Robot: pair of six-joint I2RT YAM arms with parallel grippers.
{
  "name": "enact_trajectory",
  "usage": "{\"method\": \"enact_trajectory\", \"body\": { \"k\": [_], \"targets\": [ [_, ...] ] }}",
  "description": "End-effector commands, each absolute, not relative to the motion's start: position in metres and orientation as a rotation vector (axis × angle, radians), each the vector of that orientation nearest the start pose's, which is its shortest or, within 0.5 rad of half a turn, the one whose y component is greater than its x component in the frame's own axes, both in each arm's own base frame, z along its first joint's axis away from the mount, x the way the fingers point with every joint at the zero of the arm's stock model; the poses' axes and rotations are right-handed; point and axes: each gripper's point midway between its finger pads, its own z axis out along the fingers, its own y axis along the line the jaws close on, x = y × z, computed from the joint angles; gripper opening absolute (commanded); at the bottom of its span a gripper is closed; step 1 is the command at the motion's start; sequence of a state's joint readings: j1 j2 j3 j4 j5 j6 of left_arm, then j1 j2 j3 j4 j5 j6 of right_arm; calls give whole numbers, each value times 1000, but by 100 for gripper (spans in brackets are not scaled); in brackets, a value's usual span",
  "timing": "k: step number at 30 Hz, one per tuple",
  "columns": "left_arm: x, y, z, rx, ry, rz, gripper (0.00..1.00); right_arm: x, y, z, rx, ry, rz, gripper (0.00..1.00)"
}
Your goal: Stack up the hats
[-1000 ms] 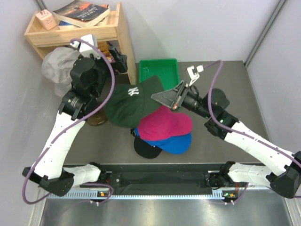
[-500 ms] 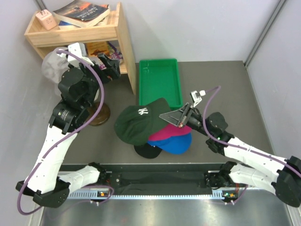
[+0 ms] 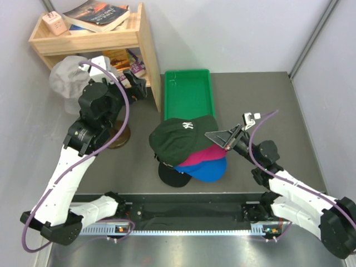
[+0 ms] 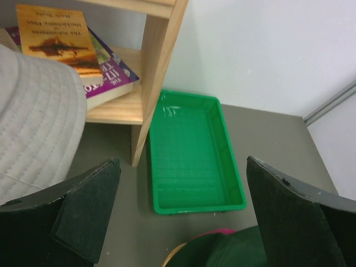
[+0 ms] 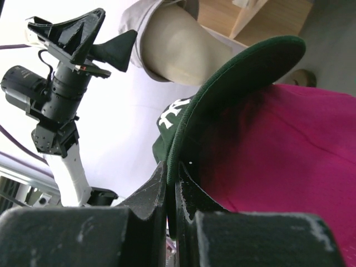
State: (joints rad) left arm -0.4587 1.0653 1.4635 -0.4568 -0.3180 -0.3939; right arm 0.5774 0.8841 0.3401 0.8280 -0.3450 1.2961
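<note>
Altogether piled: four hats, dark green cap (image 3: 181, 136) over magenta cap (image 3: 203, 158), blue cap (image 3: 210, 171), black cap (image 3: 171, 177).
Right gripper (image 3: 208, 135): pinched the green brim.
Left gripper (image 3: 136, 84): stood spread.

Dark green cap (image 3: 178, 139): matt cloth w/ white stitched logo. Magenta cap (image 3: 203, 156) & blue cap (image 3: 214, 170): same soft matt fabric. Tray (image 4: 189, 167): smooth glossy plastic. Shelf (image 4: 158, 61): pale bare wood. Book (image 4: 53, 39): glossy cover. Left fingers (image 4: 83, 214): matt black plastic. Counter (image 3: 267, 100): matt grey.
</note>
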Motion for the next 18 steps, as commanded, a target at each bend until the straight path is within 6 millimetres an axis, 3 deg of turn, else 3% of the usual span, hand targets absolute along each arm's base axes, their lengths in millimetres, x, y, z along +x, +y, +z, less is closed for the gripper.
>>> {"method": "enact_trajectory", "body": {
  "k": [1,11,18],
  "targets": [
    [322,-122,424,-150,1678,-410,99,207,243,295,160,1476,1793,0],
    [317,-135,389,-86,1763,-450,98,217,230,256,308,1537,1815,0],
    [303,-152,357,26,1853,-523,96,219,226,235,369,1592,1821,0]
  ]
}}
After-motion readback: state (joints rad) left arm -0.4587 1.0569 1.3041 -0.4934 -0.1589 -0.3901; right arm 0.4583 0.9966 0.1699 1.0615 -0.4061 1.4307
